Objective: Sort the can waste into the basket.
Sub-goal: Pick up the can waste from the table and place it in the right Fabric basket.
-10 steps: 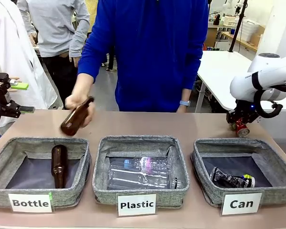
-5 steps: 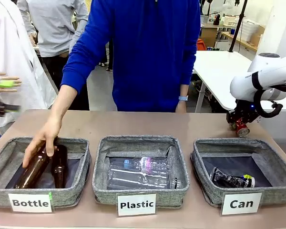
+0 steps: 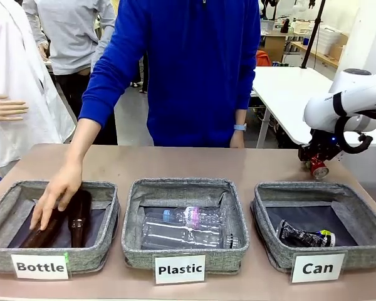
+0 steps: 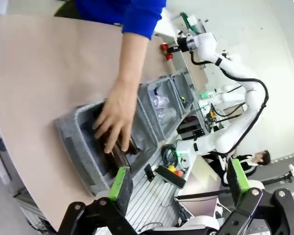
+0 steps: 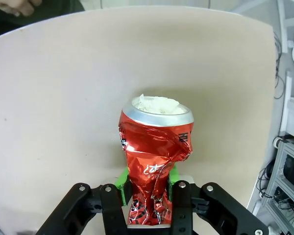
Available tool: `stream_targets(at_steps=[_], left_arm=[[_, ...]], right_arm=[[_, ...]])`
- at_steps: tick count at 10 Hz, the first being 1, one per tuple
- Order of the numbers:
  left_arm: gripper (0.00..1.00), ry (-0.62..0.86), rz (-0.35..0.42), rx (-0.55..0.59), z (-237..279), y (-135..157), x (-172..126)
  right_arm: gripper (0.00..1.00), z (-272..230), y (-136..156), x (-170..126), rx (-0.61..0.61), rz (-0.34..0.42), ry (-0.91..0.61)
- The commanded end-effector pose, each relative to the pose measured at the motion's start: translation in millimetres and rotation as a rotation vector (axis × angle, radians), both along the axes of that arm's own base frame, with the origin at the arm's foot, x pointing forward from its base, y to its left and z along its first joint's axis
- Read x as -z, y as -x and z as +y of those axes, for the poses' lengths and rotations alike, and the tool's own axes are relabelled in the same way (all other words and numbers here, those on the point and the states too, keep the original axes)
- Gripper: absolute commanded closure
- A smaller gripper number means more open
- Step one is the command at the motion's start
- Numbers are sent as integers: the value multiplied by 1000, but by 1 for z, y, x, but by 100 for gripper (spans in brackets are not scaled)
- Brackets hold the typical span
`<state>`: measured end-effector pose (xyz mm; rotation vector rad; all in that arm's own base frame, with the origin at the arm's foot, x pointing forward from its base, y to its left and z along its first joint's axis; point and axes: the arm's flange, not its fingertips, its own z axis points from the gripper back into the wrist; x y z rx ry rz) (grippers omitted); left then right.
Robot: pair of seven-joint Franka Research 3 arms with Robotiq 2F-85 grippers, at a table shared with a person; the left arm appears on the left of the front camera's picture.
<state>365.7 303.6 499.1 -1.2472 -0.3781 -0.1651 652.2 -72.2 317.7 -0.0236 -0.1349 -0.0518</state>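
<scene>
Right gripper (image 5: 147, 193): black two-finger unit with green pads, clamped on the lower body of a crushed red metal drink can (image 5: 154, 147). The can is held above the tan desk (image 3: 175, 164) near its far right corner, behind the far rim of the grey woven-fabric basket with the white "Can" card (image 3: 354, 214). In the front view the white right arm (image 3: 348, 103) is bent downward, with the can at its tip (image 3: 318, 167).

Crushed dark silvery-black can with green-yellow marks (image 3: 305, 237): laid flat inside the "Can" basket, toward its near side.

Left gripper (image 4: 179, 188): jaws spread wide, nothing between them, raised over the near left edge of the desk.

Person's hand (image 3: 56, 194): extended from a blue sleeve (image 3: 109, 75), palm down on brown glass bottles (image 3: 78, 216) lying in the grey basket marked "Bottle" (image 3: 106, 216).

Grey basket marked "Plastic" (image 3: 238, 216): placed at the middle, clear plastic bottles (image 3: 185, 227) contained.
</scene>
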Motion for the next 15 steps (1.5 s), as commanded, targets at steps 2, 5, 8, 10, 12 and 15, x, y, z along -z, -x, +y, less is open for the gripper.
stream_targets(at_steps=[2, 5, 8, 10, 12, 15], left_arm=[[0, 22, -31, 78, -34, -21, 7], [0, 4, -11, 264, -113, -28, 16], [0, -11, -17, 407, -208, -21, 36], [0, -54, -30, 501, -266, -2, 48], [0, -153, -127, 526, -298, 18, 64], [0, -59, -14, 514, -277, -7, 51]], right_arm=[[100, -11, 34, -49, -65, -85, -49], [100, -15, 103, -138, -193, -60, -207], [100, 0, 175, -176, -728, -67, -303], [100, 24, 196, -166, -1082, -39, -380], [100, 46, 214, -148, -1354, -48, -304], [100, 37, 221, -131, -1611, 1, -297]])
